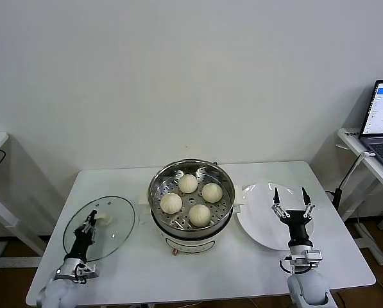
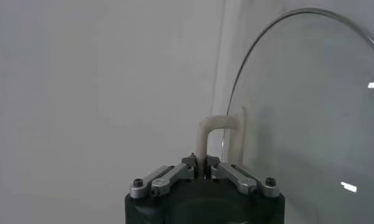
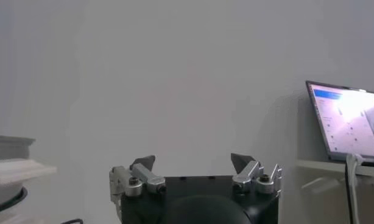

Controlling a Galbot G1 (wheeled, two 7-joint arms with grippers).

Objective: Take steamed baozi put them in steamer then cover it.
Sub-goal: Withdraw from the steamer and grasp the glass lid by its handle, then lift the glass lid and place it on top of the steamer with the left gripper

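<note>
Sitting at the centre of a white rectangular table (image 1: 140, 263) is the round shiny stainless-steel steamer (image 1: 191, 196), a perforated basket on a cream-white pot base. Four small round cream-white steamed baozi (image 1: 188, 183) (image 1: 212, 192) (image 1: 171, 203) (image 1: 199, 214) lie inside it on the perforated floor, close together in a rough diamond, w/ no lid over them.

To the steamer's left, just beside its rim, is the round clear glass cover (image 1: 100, 228) w/ a metal rim. The left gripper (image 1: 88, 226) is over the cover, clenched on its cream-white bar handle (image 1: 103, 219). In the left wrist view the handle (image 2: 218, 137) runs down between the pinched fingers (image 2: 170, 175) of the left gripper (image 2: 201, 165), and the glass disc (image 2: 309, 115) stands behind it. Whether the cover lies flat on the table or is tipped slightly up is hard to tell from the head view.

To the steamer's right, almost touching the pot base, lies a flat round white plate (image 1: 258, 221). The right gripper (image 1: 290, 200) hangs above the plate's far side from the steamer, fingers spread wide apart, grasping nothing. The right wrist view shows the same: right gripper (image 3: 193, 163) w/ both fingertips (image 3: 144, 162) well apart.

Farther right of the steamer, off the table, an open grey laptop (image 1: 382, 122) w/ a lit screen sits on a separate white desk (image 1: 358, 144).
</note>
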